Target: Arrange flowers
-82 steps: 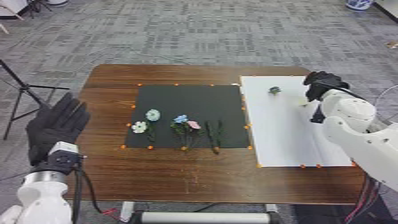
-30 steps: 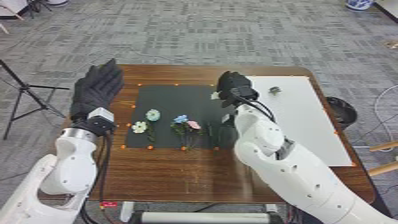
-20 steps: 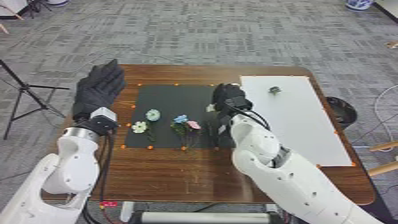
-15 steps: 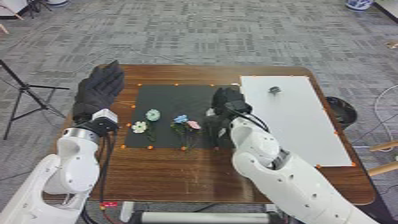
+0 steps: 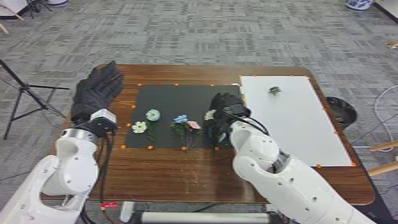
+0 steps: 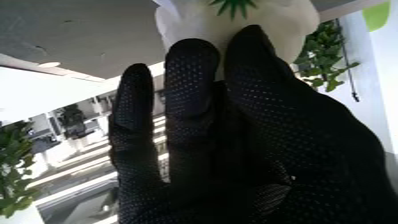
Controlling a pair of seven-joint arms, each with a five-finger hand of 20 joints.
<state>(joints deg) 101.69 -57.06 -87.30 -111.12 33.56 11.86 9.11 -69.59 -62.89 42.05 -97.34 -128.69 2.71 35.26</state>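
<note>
Loose flowers point(image 5: 193, 124) on dark mat point(image 5: 169, 96), near side: light, likely artificial; take by stems, spare soft petals. White bloom point(image 6: 298, 25) at mat's right: right hand point(image 5: 229, 107) pinches it by the petals; light, easily bent. Left hand point(image 5: 98, 90), far left: fingers straight, empty. Dark round bin point(image 5: 342, 113) right, contents unclear. Patterned pot point(image 5: 359, 4) far right, contents unclear.

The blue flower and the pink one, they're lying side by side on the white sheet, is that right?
No, not on the white sheet. The head view shows the blue flower and the pink flower lying side by side on the dark sheet.
</note>
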